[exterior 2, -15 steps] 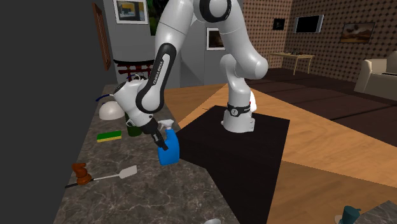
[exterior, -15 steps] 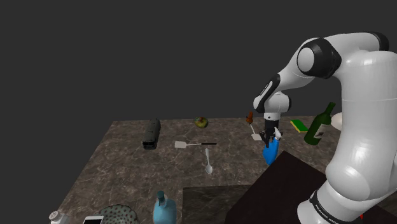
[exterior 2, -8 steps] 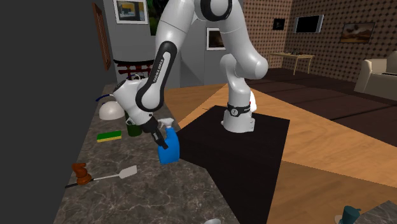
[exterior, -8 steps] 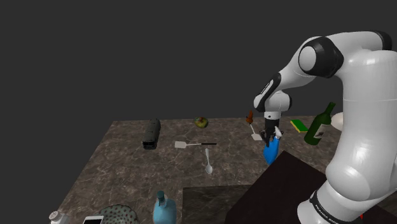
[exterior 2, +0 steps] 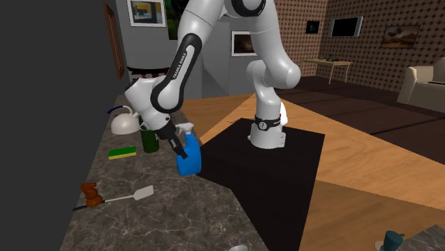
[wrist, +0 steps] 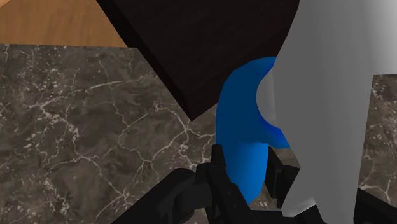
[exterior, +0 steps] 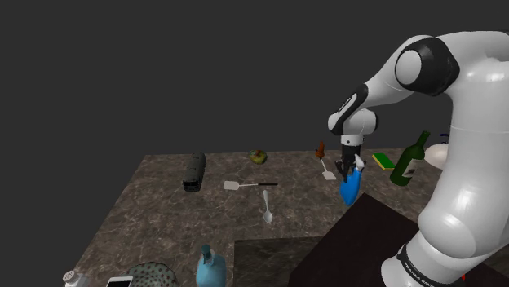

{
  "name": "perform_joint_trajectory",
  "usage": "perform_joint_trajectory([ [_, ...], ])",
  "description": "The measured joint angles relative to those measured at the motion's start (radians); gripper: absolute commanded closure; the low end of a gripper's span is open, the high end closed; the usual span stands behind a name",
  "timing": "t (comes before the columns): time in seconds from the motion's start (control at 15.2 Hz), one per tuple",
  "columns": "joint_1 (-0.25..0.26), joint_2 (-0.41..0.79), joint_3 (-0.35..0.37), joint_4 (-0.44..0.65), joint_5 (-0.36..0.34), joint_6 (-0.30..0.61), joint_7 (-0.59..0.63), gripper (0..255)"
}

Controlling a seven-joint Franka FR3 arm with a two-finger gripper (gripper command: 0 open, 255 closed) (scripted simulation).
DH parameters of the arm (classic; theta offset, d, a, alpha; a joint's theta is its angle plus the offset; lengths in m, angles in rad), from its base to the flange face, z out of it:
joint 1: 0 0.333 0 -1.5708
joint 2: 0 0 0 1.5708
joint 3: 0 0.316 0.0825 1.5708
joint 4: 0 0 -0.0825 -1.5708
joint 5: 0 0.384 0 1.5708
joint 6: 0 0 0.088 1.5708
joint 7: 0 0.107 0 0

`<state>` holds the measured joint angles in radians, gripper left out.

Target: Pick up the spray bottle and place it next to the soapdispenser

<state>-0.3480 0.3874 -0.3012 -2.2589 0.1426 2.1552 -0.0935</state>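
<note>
Sprawling counter (exterior 2: 164, 214), wood floor (exterior 2: 356, 214), spray bottle (exterior 2: 189, 158)

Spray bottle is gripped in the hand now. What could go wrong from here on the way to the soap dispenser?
1. The hand grips the blue spray bottle high, near its white trigger head, so the body hanging below could swing or slip.
2. The green wine bottle stands close beside the hand; a wide swing might knock it.
3. The spatula and spoon lie between here and the blue soap dispenser, so a low carry could clip them.
</note>
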Motion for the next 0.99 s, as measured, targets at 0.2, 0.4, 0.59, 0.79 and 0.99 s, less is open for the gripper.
perform_joint_trajectory([
  [0.2,0.004,-0.034,-0.008,0.000,-0.014,-0.032,0.008,255],
  [0.4,0.009,-0.070,-0.014,-0.005,-0.027,-0.062,0.018,255],
  [0.59,0.015,-0.110,-0.019,-0.006,-0.041,-0.097,0.031,255],
  [0.79,0.016,-0.143,-0.026,-0.003,-0.056,-0.132,0.037,255],
  [0.99,0.020,-0.177,-0.029,0.003,-0.068,-0.169,0.048,255],
])
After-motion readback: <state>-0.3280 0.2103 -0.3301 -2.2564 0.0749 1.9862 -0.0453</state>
